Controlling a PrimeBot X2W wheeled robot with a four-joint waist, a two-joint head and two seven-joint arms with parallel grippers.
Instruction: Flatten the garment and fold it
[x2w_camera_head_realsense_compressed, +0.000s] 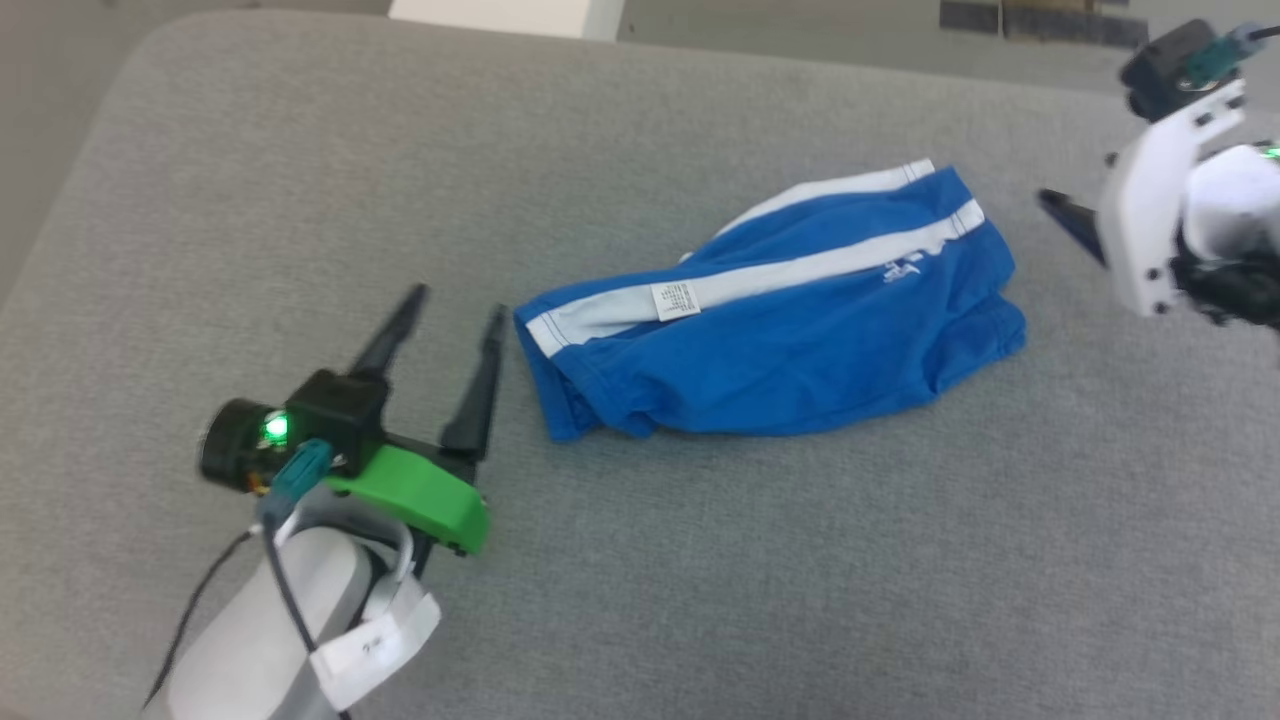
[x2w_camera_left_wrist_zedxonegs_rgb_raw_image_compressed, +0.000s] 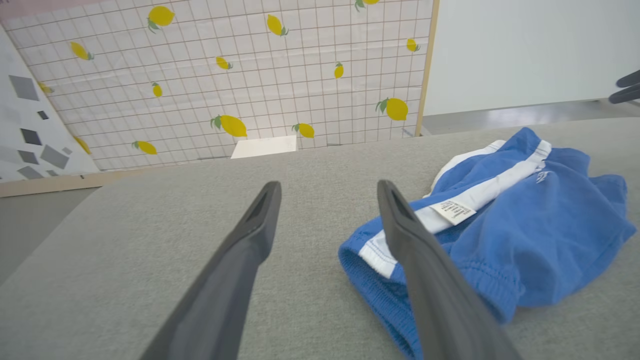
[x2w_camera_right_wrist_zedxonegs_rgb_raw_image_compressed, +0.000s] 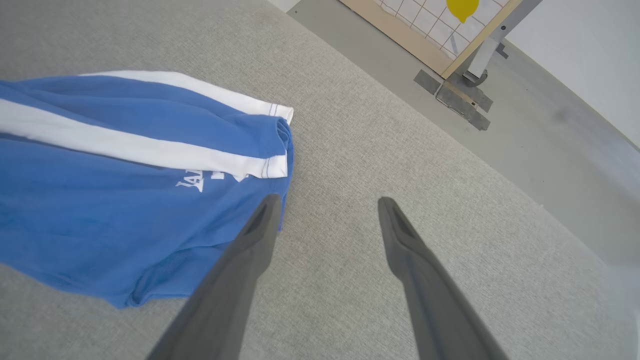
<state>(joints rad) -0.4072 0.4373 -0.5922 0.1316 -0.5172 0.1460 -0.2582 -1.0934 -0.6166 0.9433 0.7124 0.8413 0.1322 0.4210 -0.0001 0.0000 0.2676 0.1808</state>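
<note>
The garment (x2w_camera_head_realsense_compressed: 780, 330), bright blue shorts with white side stripes, a small white tag and a white logo, lies rumpled on the grey table (x2w_camera_head_realsense_compressed: 640, 580). My left gripper (x2w_camera_head_realsense_compressed: 455, 305) stands open just left of its waistband end, fingers apart and holding nothing. In the left wrist view the garment (x2w_camera_left_wrist_zedxonegs_rgb_raw_image_compressed: 525, 235) lies right of the open fingers (x2w_camera_left_wrist_zedxonegs_rgb_raw_image_compressed: 255, 235). My right gripper (x2w_camera_head_realsense_compressed: 1060, 210) shows one dark finger at the far right, clear of the leg end. In the right wrist view its fingers (x2w_camera_right_wrist_zedxonegs_rgb_raw_image_compressed: 405, 240) are spread and empty, with the garment (x2w_camera_right_wrist_zedxonegs_rgb_raw_image_compressed: 100, 200) to their left.
The table's far edge (x2w_camera_head_realsense_compressed: 700, 45) runs along the top of the head view, with grey floor beyond. A lemon-patterned panel (x2w_camera_left_wrist_zedxonegs_rgb_raw_image_compressed: 240, 75) stands behind the table. A white box (x2w_camera_left_wrist_zedxonegs_rgb_raw_image_compressed: 264, 146) sits past the far edge.
</note>
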